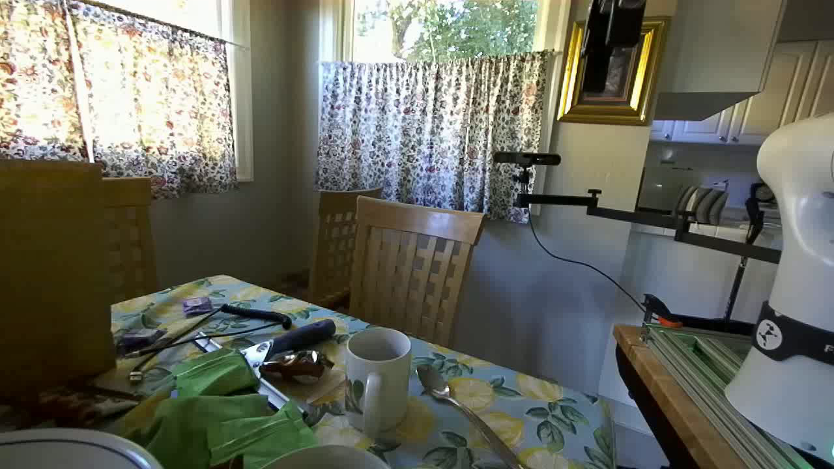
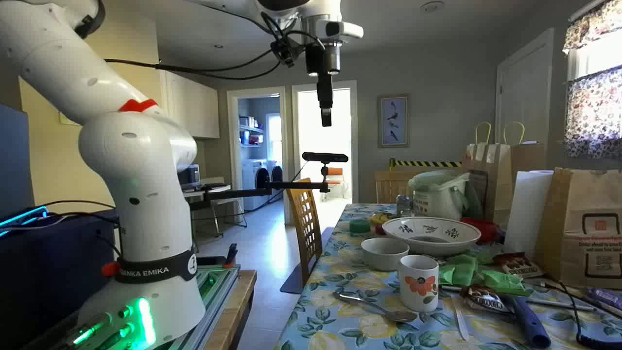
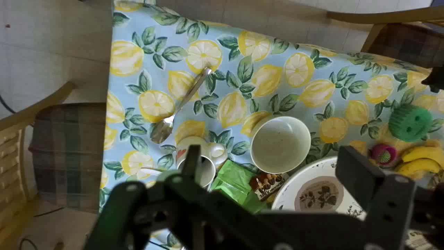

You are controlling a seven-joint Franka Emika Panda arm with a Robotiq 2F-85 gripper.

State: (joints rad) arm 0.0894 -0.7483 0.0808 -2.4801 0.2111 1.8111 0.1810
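One small, round, glossy white ceramic bowl, smooth and plain inside, rests upright on the worktop, which is covered by a pale-blue cloth printed with lemons and green leaves. The black, two-fingered pincer hangs high above, its flat fingers spread wide; in the wrist view the bowl shows between them. Just beside the bowl sits one broader, shallow white dish, round, with dark leafy sprigs on its wall; whether the two touch cannot be told. Near the bowl stands one cylindrical white mug with a looped handle and an orange flower print. One long, shiny metal spoon lies near the mug. Beyond these are crinkled green wrappers, overlapping and of uncertain number, two glossy brown printed wrappers, one slim white strip and one rounded dark-blue handle. Farther along the worktop lie one ribbed green object, at least two smooth yellow bananas and one white plastic bucket with a thin liner. Three wooden chairs with lattice backs show in an exterior view.
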